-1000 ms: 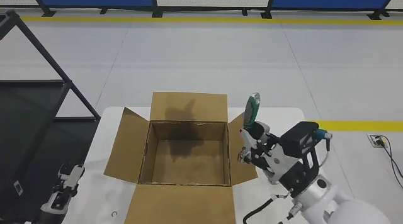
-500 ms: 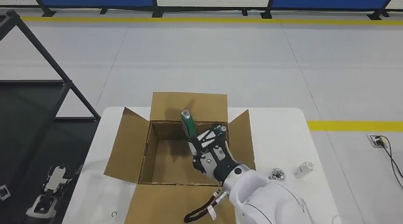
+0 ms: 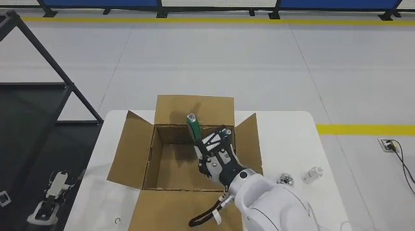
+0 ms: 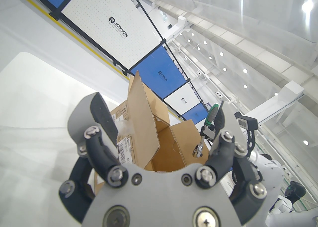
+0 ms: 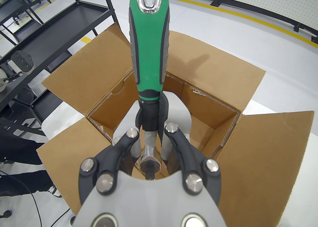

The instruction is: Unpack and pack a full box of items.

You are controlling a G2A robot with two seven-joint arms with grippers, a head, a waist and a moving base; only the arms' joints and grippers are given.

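Observation:
An open cardboard box (image 3: pixel 194 109) stands in the middle of the white table (image 3: pixel 285 127), all flaps folded out and bare cardboard showing inside. My right gripper (image 3: pixel 211 145) hangs over the middle of the box, shut on a ratchet wrench (image 3: pixel 192 126) with a green handle. In the right wrist view the handle (image 5: pixel 149 39) points away from the gripper (image 5: pixel 151 116), over the box (image 5: pixel 223 84). My left gripper (image 3: pixel 55 195) sits low beside the table's left edge, open and holding nothing. The left wrist view looks between its fingers (image 4: pixel 101 113) at the box (image 4: pixel 141 118) and the ratchet (image 4: pixel 210 115).
A small clear bottle (image 3: pixel 312 174) and a small dark item (image 3: pixel 284 180) lie on the table right of the box. A tiny ring (image 3: pixel 117 220) lies near the front left. A black metal rack (image 3: pixel 32 114) stands left of the table.
The right gripper carried the ratchet from the box's right side leftward to over the box's inside, then held nearly still. The left gripper shifted slightly leftward.

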